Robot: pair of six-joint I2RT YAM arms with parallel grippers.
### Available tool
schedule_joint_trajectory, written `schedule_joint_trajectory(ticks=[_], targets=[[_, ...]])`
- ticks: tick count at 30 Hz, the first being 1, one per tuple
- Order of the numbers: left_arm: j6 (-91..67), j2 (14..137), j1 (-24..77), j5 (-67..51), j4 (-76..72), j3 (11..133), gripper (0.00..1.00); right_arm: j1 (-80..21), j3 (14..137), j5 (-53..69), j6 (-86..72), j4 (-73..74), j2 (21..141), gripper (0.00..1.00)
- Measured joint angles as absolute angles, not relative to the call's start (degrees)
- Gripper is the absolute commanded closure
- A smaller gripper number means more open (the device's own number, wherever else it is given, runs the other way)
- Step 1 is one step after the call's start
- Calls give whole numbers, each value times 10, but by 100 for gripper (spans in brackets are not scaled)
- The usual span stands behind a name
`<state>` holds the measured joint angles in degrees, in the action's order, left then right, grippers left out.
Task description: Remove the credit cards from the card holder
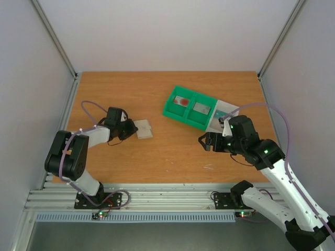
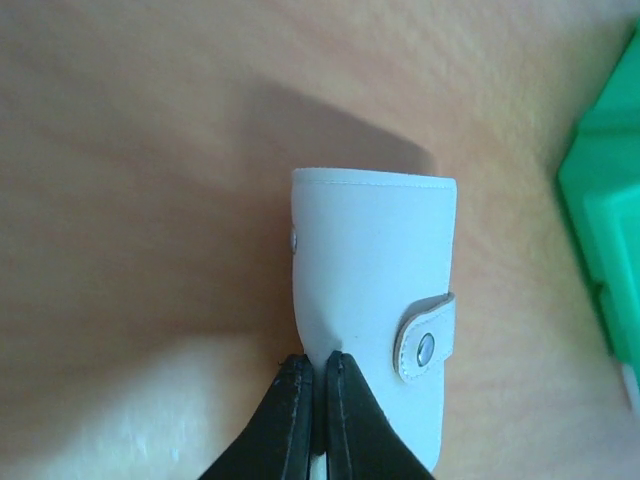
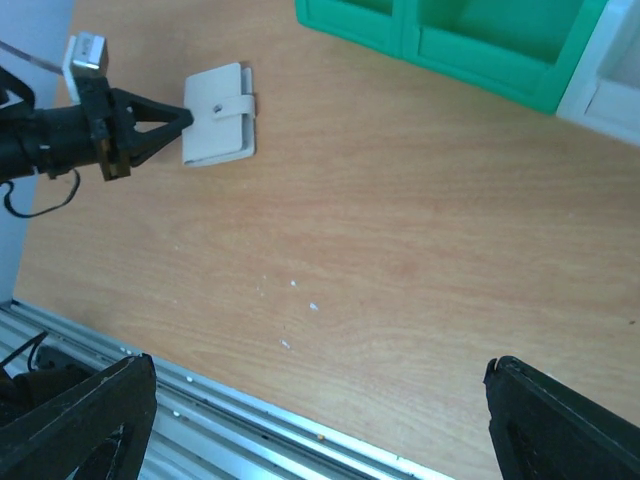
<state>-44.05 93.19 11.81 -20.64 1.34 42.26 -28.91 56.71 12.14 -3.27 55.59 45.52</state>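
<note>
Orange-brown wood covers the table (image 1: 157, 157), with a metal rail (image 1: 157, 197) along its near edge where both arms are bolted.

Right gripper (image 1: 203, 141) (image 3: 318, 370) hangs over bare wood right of centre, just short of the green tray's near corner. Its jaws are spread wide, with nothing between them.

Left gripper (image 1: 131, 128) (image 2: 318, 400) (image 3: 180, 115) reaches in low from the left, and its tips are at the wallet's left edge. In the left wrist view the black fingers (image 2: 292, 420) are almost pressed together, pinching that edge, which curls up towards them.

The wallet (image 1: 143, 129) (image 2: 375, 270) (image 3: 220, 115) lies left of centre on the table, pale and folded shut. Its tab (image 2: 428, 340) (image 3: 238, 103) is wrapped over the edge, and a metal snap shows on it. No card shows at the wallet.

Farther back, well apart from the wallet, the green tray (image 1: 183, 119) (image 2: 600, 200) (image 3: 480, 50) sits at a slant. Each of its two compartments holds a flat card: a red-marked card (image 1: 182, 100) in the left one and a grey card (image 1: 200, 108) in the right. They are too small to make out further.

A white tray (image 1: 226, 109) (image 3: 610, 90) touches the green tray's right side.
</note>
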Motion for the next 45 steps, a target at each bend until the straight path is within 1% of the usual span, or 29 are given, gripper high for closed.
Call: schedule_joint_trajectory(ticks=[13,15,16,17,20,27,32,35,39,45], targets=[[-474,801,220,-233,20,275,98,-292,507,188,-70,529,491,35],[-491,787,236,-234,10,256,95,-301,498,191,-78,521,498,36],[-516,774,267,-234,-8,237,91,-317,491,194,-88,513,507,38],[-516,774,267,-234,-8,237,88,-317,491,194,-90,513,508,39],[-548,768,307,-229,-28,223,83,-353,489,183,-100,498,526,40],[-618,767,379,-230,-95,206,74,-462,489,142,-123,456,613,43],[-645,755,389,-225,-123,192,64,-522,497,107,-126,423,702,48],[-651,720,385,-211,-118,178,58,-542,513,83,-122,407,758,53],[-647,657,370,-198,-93,170,55,-550,531,58,-109,381,817,56],[-627,560,324,-179,-25,160,52,-550,555,28,-88,356,883,58]])
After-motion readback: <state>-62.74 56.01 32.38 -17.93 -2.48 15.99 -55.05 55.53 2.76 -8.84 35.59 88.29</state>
